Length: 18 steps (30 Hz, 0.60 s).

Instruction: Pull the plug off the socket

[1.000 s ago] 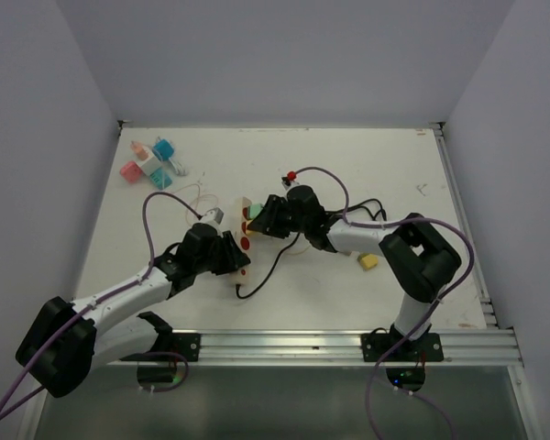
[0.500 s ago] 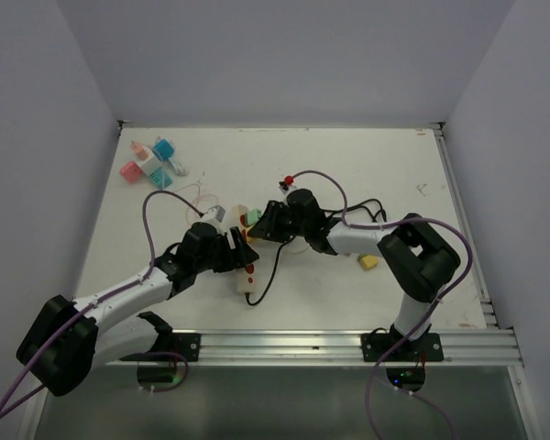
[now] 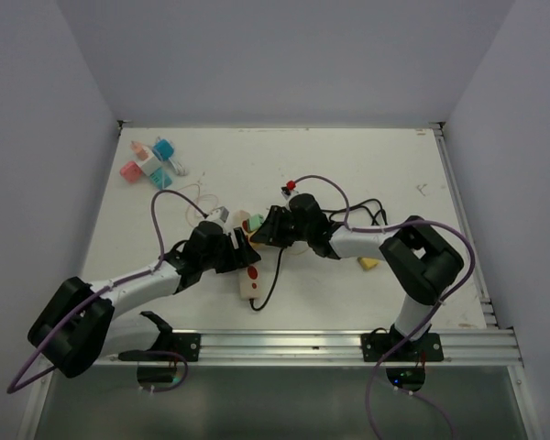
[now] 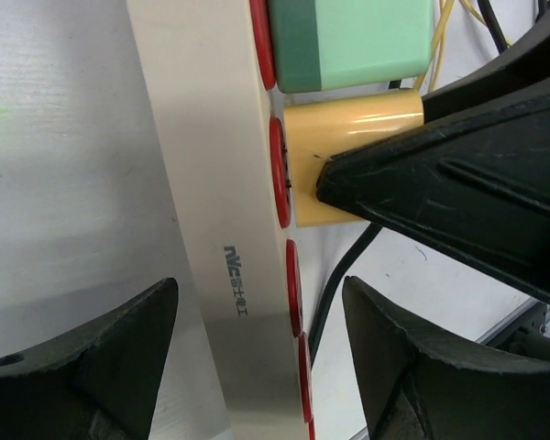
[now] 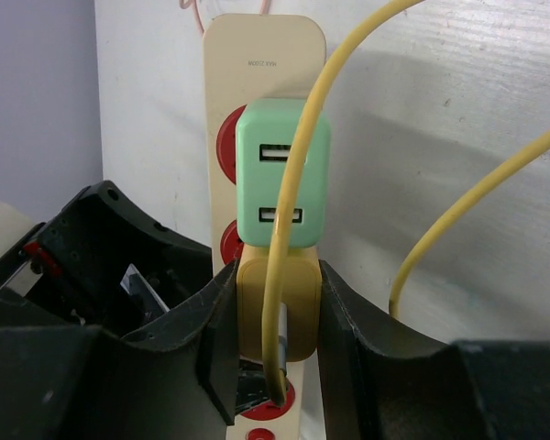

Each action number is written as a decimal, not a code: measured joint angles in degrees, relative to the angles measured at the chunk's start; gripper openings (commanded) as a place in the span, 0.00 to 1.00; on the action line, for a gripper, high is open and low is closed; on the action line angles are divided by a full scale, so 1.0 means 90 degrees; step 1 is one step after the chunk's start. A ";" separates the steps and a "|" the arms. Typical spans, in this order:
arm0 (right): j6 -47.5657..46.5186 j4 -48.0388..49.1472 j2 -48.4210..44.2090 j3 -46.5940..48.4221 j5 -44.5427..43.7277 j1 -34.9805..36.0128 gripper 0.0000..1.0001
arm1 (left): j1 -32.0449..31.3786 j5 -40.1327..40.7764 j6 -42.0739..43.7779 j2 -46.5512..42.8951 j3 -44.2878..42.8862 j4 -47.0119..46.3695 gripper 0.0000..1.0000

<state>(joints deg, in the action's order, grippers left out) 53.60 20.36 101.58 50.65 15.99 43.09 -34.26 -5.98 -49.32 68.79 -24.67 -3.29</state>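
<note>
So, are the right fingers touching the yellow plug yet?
Touching. The right wrist view shows both right fingers pressed flat against the yellow plug, one on each side, with no gap at either.

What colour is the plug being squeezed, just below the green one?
Yellow plug, gripped by the right end effector; clearest in the right wrist view.

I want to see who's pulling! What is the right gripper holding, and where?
The right gripper pinches the yellow plug by its two side faces.

Top view: high, behind, looking down. Both wrist views: very close, sharing power strip (image 4: 211,183).
</note>
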 measured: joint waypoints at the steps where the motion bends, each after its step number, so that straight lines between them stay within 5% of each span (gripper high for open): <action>1: 0.0002 0.0012 -0.0029 -0.0019 0.0000 0.0012 0.00 | 0.0000 0.0000 -0.0024 0.0046 0.0000 -0.0032 0.74; 8: 0.0039 0.0053 -0.0151 -0.0061 -0.0005 0.0053 0.00 | 0.0000 -0.0019 -0.0189 0.0274 0.0002 -0.0257 0.59; 10: 0.0051 0.0068 -0.0165 -0.0061 -0.0005 0.0058 0.00 | 0.0000 -0.0029 -0.0272 0.0296 0.0002 -0.0313 0.45; 14: 0.0114 0.0102 -0.0170 -0.0066 -0.0032 0.0075 0.00 | -0.0002 0.0019 -0.0391 0.0301 0.0010 -0.0364 0.00; 18: 0.0163 0.0141 -0.0219 -0.0148 -0.0053 0.0085 0.00 | -0.0034 0.0029 -0.0410 0.0294 0.0022 -0.0364 0.00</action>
<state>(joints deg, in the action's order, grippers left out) 55.07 21.63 99.61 49.32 15.51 43.86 -34.57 -5.72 -53.01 71.44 -24.47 -6.57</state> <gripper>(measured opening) 0.358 0.402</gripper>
